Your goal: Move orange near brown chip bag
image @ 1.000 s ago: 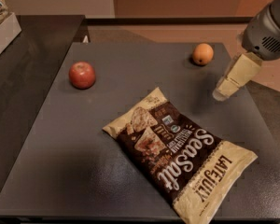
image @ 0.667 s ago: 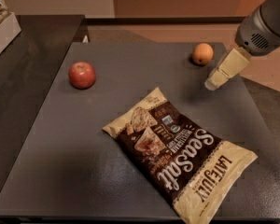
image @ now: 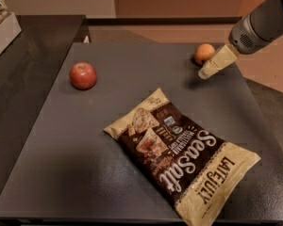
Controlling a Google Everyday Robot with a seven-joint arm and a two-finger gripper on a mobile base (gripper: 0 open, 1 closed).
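Approach step: the end effector (image: 206,73), clenched or released I cannot tell, hovers just beside the orange (image: 204,53); next it must enclose it, then carry toward the bag (image: 184,161).

orange (image: 204,53): far edge, beside hand (image: 204,74) | brown chip bag (image: 179,160): flat, front
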